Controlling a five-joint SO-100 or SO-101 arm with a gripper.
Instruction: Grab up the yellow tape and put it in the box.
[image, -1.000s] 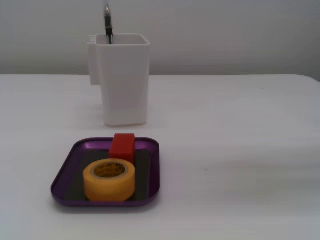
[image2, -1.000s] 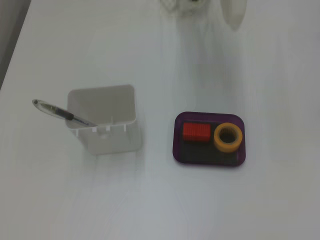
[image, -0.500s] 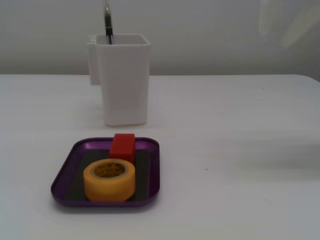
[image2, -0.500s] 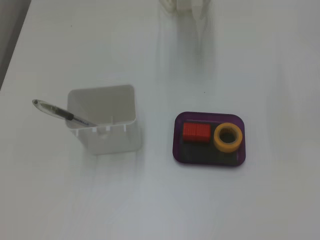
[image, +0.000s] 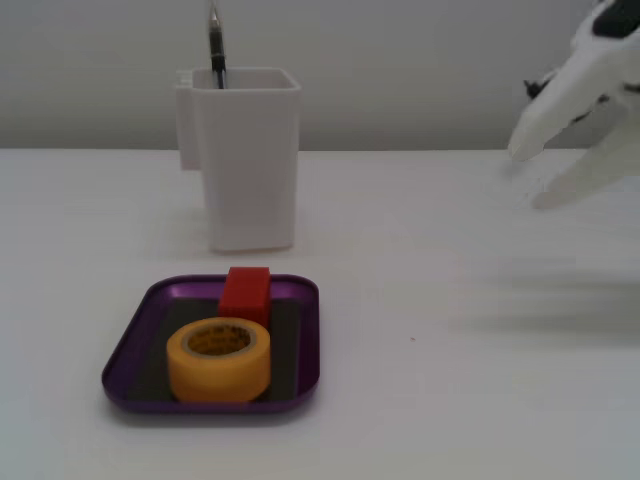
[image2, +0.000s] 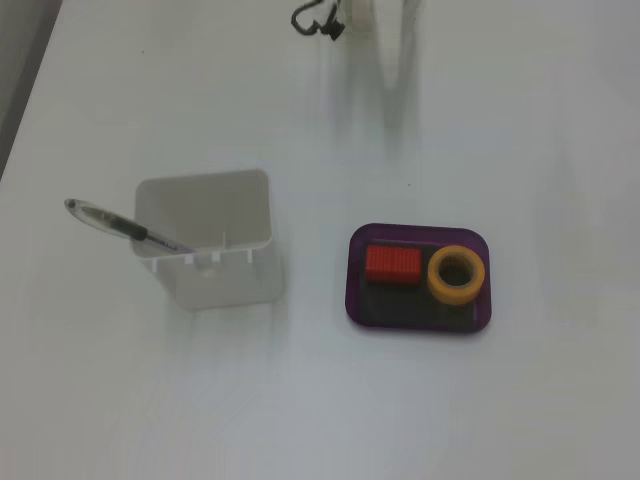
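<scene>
Yellow tape (image: 218, 359) lies flat inside the box (image: 300, 385), touching the red block (image: 245, 293). End effector (image: 528, 180) open, empty, well off over the desk (image: 450, 400). Placement looks done; retreat clear without brushing the rim.

The yellow tape (image: 218, 359) (image2: 456, 275), a thick yellow-orange roll with an open centre hole, is seen lying flat (hole facing up) inside the box (image: 133, 338) (image2: 360, 305). The box, a shallow purple metallic tray with rounded corners, a low rim and a dark base, is set level on the table.
</scene>
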